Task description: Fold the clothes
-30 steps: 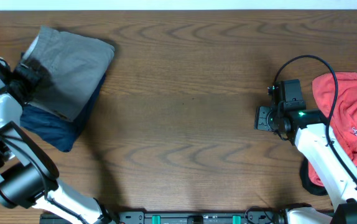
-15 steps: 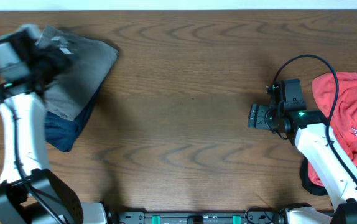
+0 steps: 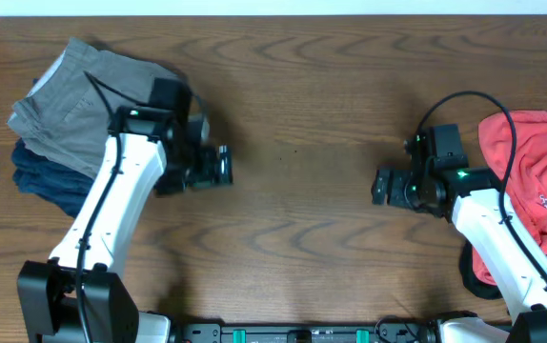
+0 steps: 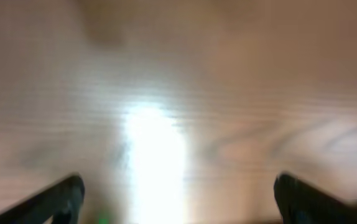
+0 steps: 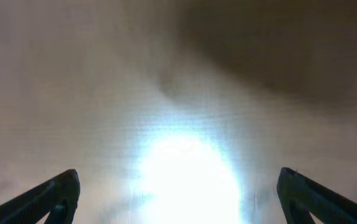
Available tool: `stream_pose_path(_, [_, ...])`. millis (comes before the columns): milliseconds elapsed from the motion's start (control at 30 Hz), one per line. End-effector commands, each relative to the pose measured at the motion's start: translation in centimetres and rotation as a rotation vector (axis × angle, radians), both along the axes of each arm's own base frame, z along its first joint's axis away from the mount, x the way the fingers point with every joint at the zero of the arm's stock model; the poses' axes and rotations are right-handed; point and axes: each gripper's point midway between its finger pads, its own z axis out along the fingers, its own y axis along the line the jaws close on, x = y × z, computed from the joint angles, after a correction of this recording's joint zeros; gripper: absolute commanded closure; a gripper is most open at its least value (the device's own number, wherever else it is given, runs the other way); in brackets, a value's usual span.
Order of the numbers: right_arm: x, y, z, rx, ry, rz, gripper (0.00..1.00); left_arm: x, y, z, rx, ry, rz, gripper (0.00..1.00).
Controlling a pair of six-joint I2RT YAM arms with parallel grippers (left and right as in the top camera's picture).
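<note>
Grey-khaki shorts (image 3: 73,105) lie folded at the far left corner of the wooden table (image 3: 293,248). They rest on dark navy shorts (image 3: 45,176), whose edge shows along the near-left side of the pile. A red T-shirt (image 3: 536,181) sits crumpled at the right edge, lettering up, partly out of view. The left gripper (image 3: 220,168) hovers just right of the pile, and the right gripper (image 3: 379,186) just left of the T-shirt. Both wrist views are blurred, yet the left fingers (image 4: 60,198) and right fingers (image 5: 54,194) stand spread wide over wood, gripping nothing. A broad stretch of bare wood separates the grippers.
</note>
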Motion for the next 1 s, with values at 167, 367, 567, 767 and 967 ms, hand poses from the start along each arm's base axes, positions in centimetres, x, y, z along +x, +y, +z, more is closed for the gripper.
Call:
stream_pose_path(167, [-3.9,-0.2,-0.1,0.025,0.167,-0.078,0.01,-4.7,2.2,0.4,0.117,0.171,-0.029,0.02])
stream_pose_path(367, [-4.2,-0.2,2.7,0.044,0.061,-0.081,0.01,-4.7,2.2,2.9,0.090,-0.009,-0.018,0.02])
stream_pose_path(567, [-3.2,-1.3,6.8,0.020,-0.255,-0.114,0.01,-5.1,2.2,6.5,0.034,-0.366,-0.001,0.02])
stream_pose_path(767, [-4.0,-2.9,9.6,-0.013,-0.535,-0.168,0.01,-6.8,4.9,8.2,0.092,-0.674,0.121,0.02])
stream_pose_path(967, [-5.1,-4.4,9.7,-0.061,-0.610,-0.216,0.01,-8.0,6.0,8.9,0.084,-0.819,0.216,0.02])
